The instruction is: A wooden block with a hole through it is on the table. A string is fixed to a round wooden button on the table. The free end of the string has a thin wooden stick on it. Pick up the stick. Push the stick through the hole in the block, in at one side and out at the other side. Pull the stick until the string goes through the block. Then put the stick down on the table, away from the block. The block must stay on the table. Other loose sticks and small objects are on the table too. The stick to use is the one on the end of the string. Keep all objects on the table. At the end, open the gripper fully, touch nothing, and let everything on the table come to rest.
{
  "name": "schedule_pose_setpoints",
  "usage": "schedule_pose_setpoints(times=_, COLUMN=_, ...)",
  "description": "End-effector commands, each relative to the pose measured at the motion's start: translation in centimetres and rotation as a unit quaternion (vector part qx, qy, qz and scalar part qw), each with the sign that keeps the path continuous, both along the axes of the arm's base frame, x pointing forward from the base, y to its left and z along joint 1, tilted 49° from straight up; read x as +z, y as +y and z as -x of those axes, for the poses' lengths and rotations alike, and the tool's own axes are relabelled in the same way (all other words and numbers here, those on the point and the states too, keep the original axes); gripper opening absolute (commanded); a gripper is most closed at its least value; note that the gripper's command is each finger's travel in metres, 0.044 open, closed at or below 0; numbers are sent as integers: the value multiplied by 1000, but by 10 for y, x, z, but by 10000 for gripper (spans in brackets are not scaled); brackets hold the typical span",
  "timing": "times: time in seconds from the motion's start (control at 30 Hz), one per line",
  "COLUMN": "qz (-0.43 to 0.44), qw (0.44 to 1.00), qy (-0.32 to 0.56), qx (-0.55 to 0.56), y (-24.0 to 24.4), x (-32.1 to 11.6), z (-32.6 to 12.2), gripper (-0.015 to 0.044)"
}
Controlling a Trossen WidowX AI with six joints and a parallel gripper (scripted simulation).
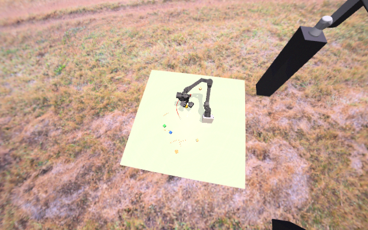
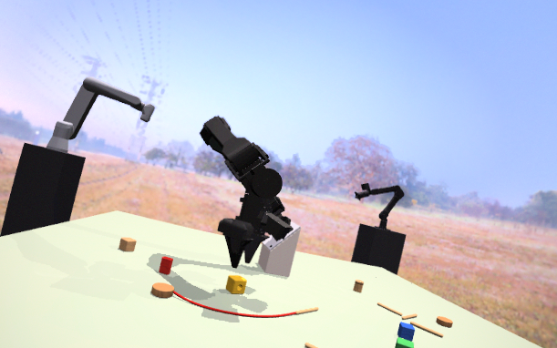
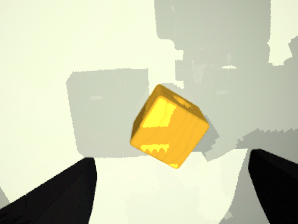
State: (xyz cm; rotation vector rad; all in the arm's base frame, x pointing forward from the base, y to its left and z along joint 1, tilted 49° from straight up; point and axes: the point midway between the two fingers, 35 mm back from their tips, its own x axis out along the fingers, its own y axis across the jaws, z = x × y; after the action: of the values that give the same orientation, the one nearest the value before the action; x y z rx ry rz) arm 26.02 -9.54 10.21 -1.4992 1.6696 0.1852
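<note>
The yellow wooden block (image 1: 186, 106) (image 2: 236, 284) (image 3: 170, 131) stands on the table; its hole shows on a side face in the exterior view and on the upper right face in the wrist view. My gripper (image 1: 187, 105) (image 2: 242, 264) is open and empty, its fingertips above the block, with nothing between them. The red string (image 2: 242, 314) (image 1: 177, 106) curves from the round wooden button (image 2: 162, 290) past the block. The thin stick (image 2: 307, 311) (image 1: 180, 118) at its free end lies on the table. The arm hides the button in the top view.
A red cylinder (image 2: 166, 265) stands behind the button, and a tan cube (image 2: 128, 244) (image 1: 200, 88) farther back. Off to the other side are a blue cube (image 1: 170, 132) (image 2: 406, 331), a green cube (image 1: 164, 126), a small wooden cylinder (image 2: 358, 286), a second button (image 2: 444, 322) and loose sticks (image 2: 427, 329).
</note>
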Motion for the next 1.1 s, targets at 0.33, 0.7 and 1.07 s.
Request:
schedule_pose_setpoints(times=0.33, qz=0, qw=1000, qy=0, qx=0, y=0, x=0, z=0, gripper=245)
schedule_pose_setpoints(times=0.7, qz=0, qw=1000, qy=0, qx=0, y=0, x=0, z=0, gripper=0)
schedule_pose_setpoints(times=1.07, qz=0, qw=1000, qy=0, qx=0, y=0, x=0, z=0, gripper=0)
